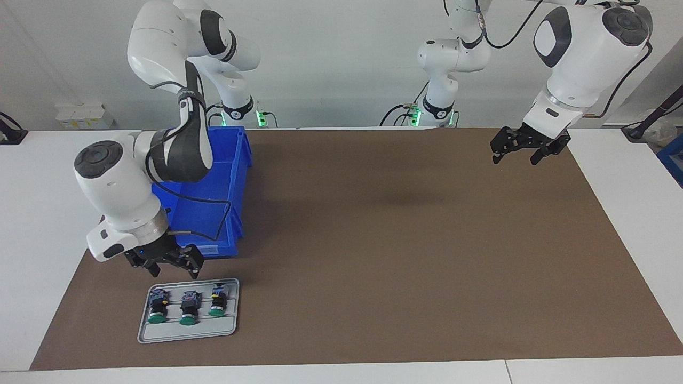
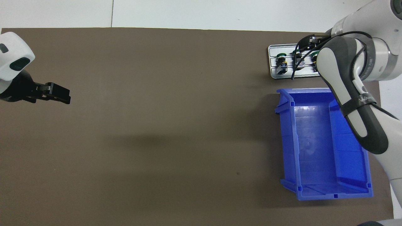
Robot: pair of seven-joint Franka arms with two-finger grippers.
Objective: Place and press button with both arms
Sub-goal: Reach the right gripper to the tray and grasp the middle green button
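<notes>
A white desk [image 1: 32, 213] carried a brown mat [image 1: 400, 240] over most of its top. On the mat, at the right arm's end, stood a blue bin [image 1: 235, 176], and just beside it, farther from the robots, lay a grey tray [image 1: 187, 333].

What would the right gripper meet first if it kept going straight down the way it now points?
Most likely the grey tray, at its edge nearer the robots, or the rear blocks of the buttons lying there. The right gripper hangs open, pointing down there; the middle button seems closest to its line, though depth is unclear.
</notes>
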